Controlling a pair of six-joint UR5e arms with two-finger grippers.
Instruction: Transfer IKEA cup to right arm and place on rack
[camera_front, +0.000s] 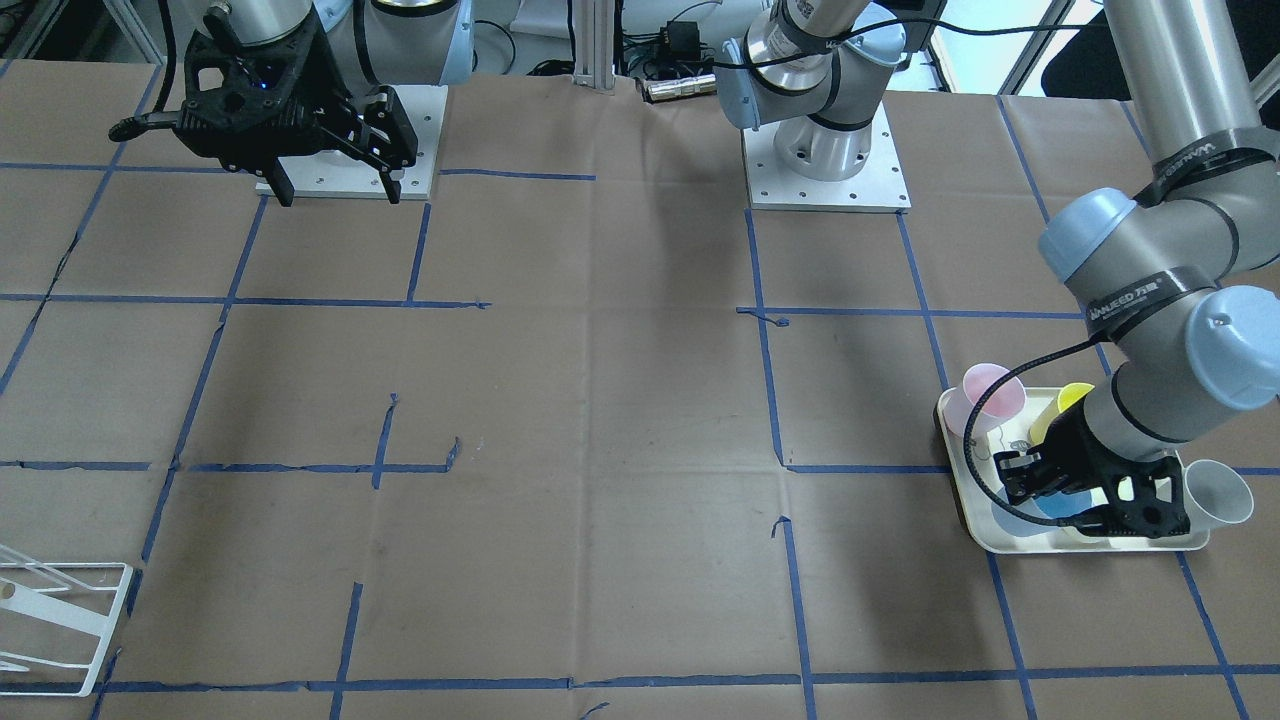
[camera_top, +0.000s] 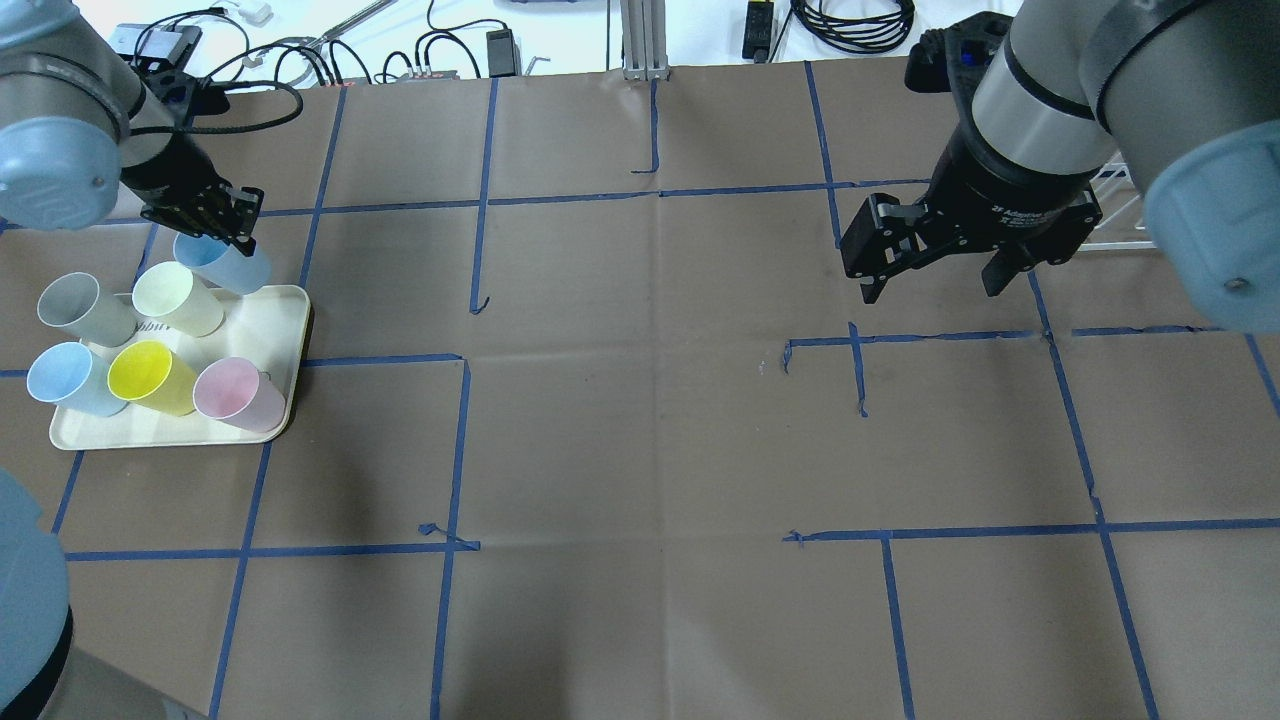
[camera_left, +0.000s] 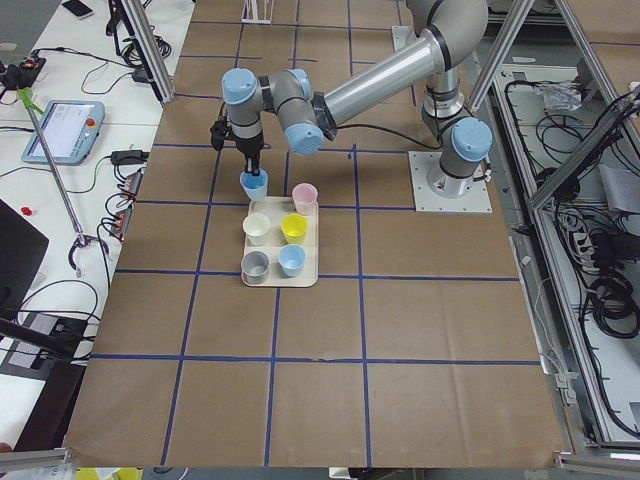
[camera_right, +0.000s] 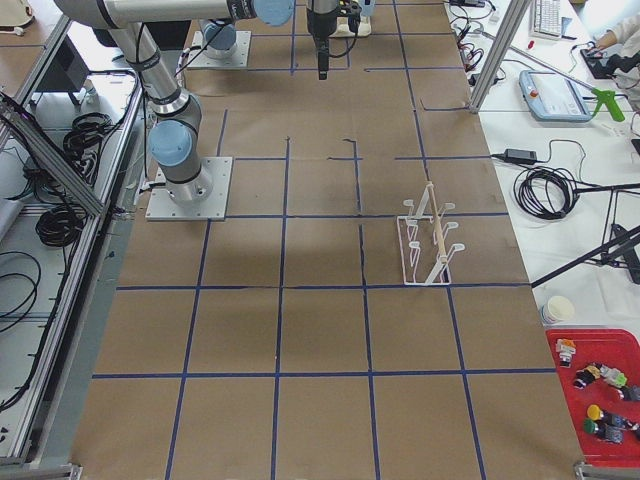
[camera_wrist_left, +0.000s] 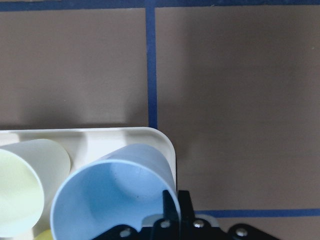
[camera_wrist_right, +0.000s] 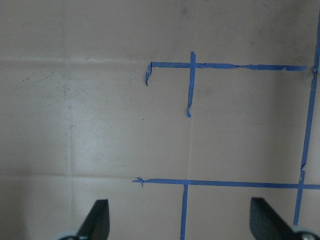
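Tray of five cups, left tool gripping blue cup

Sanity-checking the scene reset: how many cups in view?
6. On the tray: grey cup, cream cup, light-blue cup, yellow cup, pink cup. Sixth, a blue cup, in the left gripper at the tray's far edge. None apparently hidden.

6 cups, 1 tray, 1 rack

The rack is cut off at the front view's left edge.
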